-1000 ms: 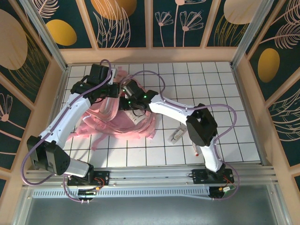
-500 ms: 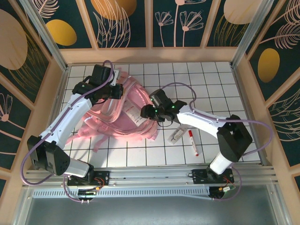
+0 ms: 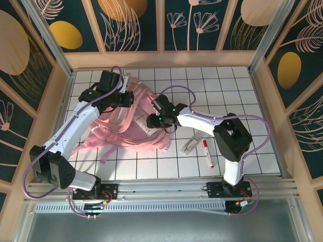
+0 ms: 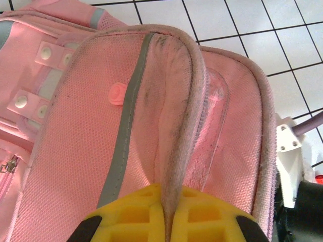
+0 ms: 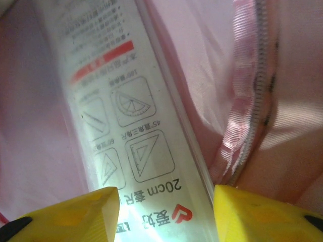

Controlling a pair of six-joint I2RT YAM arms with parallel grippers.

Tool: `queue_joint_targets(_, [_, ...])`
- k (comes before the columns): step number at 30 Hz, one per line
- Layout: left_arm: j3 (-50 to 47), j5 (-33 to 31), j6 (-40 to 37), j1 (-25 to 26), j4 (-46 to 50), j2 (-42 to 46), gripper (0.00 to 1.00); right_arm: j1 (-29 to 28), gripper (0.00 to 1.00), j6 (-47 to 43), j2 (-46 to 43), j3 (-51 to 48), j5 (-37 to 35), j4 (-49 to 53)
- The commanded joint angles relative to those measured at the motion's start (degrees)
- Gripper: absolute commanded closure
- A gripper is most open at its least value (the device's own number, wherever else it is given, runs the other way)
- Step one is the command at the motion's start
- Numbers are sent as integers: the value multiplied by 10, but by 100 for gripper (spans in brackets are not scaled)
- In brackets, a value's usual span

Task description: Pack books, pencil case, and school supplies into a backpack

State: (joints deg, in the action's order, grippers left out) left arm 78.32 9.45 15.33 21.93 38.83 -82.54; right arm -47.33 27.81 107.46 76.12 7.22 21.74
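pink backpack point(image 3: 121, 128) fabric is pinched in the clenched left hand point(image 4: 166, 224) — hold that rim high; the right hand point(image 5: 164, 212) straddles a white ruler pack point(image 5: 126, 121) inside the backpack, grasp or release i cannot tell — push it deep before fetching the marker point(image 3: 207, 153) just right of the backpack.

To me this looks like a robotics lab test cell: two cabled arms, left point(image 3: 75, 121) and right point(image 3: 199, 121), are bolted to an aluminium rail point(image 3: 161, 187) at the edge of a white gridded tabletop point(image 3: 237, 91), boxed in by wood-framed panels point(image 3: 136, 25) painted with gold flowers.
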Motion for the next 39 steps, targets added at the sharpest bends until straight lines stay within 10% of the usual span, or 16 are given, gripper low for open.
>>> queue_joint_targets(1, [3,26,16,6,-51,27,100,-1,42,-55,32,18,10,65])
queue_joint_targets(12, [-17,22,24,5,-62,35,100,-34,31,-39,61,65,-68,155])
queue_joint_targets(18, [-22,24,27,6,-67,40,100,-6,30,-45,52,32,117,81])
queue_joint_targets(24, [-24,23,27,6,-66,44,100,8,60,-19,22,-7,271,-7])
queue_joint_targets(30, [-26,26,30,5,-68,46,100,17,66,58,14,-45,368,-101])
queue_joint_targets(39, [-27,32,32,6,-67,47,100,12,94,213,-19,-126,357,-282])
